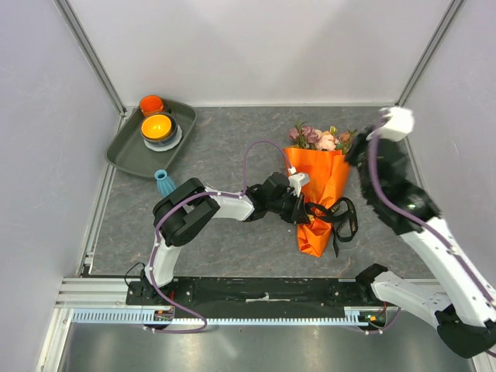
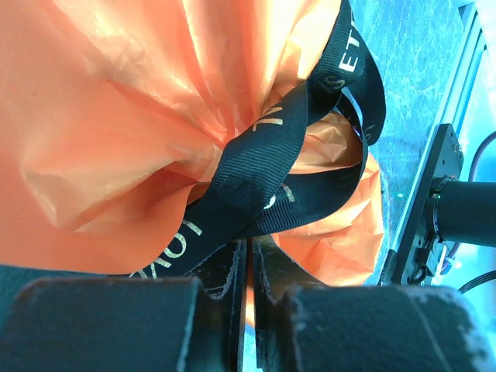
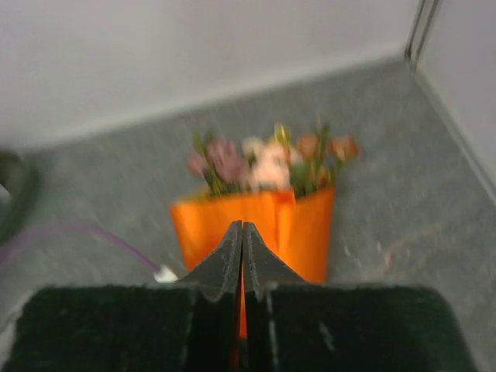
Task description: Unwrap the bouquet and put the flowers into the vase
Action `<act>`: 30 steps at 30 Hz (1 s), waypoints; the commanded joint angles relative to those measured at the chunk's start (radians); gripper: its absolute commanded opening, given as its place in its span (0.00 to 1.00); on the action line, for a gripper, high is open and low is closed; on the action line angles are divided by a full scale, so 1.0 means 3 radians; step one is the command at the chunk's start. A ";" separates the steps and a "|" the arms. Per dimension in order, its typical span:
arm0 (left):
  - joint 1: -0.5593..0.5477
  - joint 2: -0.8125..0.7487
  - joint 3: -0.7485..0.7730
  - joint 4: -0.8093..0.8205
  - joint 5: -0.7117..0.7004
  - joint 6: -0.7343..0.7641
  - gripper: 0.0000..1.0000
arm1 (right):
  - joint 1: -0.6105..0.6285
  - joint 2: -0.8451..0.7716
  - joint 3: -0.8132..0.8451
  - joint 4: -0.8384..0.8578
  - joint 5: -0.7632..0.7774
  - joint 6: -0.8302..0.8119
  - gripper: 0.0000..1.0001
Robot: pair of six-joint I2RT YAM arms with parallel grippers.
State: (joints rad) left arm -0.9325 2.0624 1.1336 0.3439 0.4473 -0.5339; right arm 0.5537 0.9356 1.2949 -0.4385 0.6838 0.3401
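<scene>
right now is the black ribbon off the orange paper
No, the black ribbon is knotted tight around the gathered orange paper in the left wrist view.

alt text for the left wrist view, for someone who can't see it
Close up, the left tool is shut on a black ribbon with gold lettering, which is tied around crinkled orange paper that fills most of the view. A strip of grey table shows at the right.
</scene>
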 commanded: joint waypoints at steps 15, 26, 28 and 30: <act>0.0000 0.0038 0.0036 -0.0113 -0.0013 0.0062 0.10 | 0.0005 0.0333 -0.1821 -0.0410 -0.1032 0.0590 0.65; 0.0000 0.0049 0.0046 -0.0114 -0.0008 0.0061 0.10 | 0.0005 0.0558 -0.2061 -0.0400 -0.1257 0.0815 0.59; 0.0000 0.0054 0.0051 -0.0113 -0.0003 0.0051 0.10 | 0.0010 0.0583 -0.2102 -0.0379 -0.1262 0.0815 0.60; 0.0000 0.0059 0.0056 -0.0113 0.0002 0.0056 0.10 | 0.0010 0.0599 -0.2102 -0.0369 -0.1247 0.0799 0.61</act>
State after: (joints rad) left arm -0.9325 2.0624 1.1336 0.3431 0.4469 -0.5339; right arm 0.5545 1.1019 0.6758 -0.5625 0.3138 0.5571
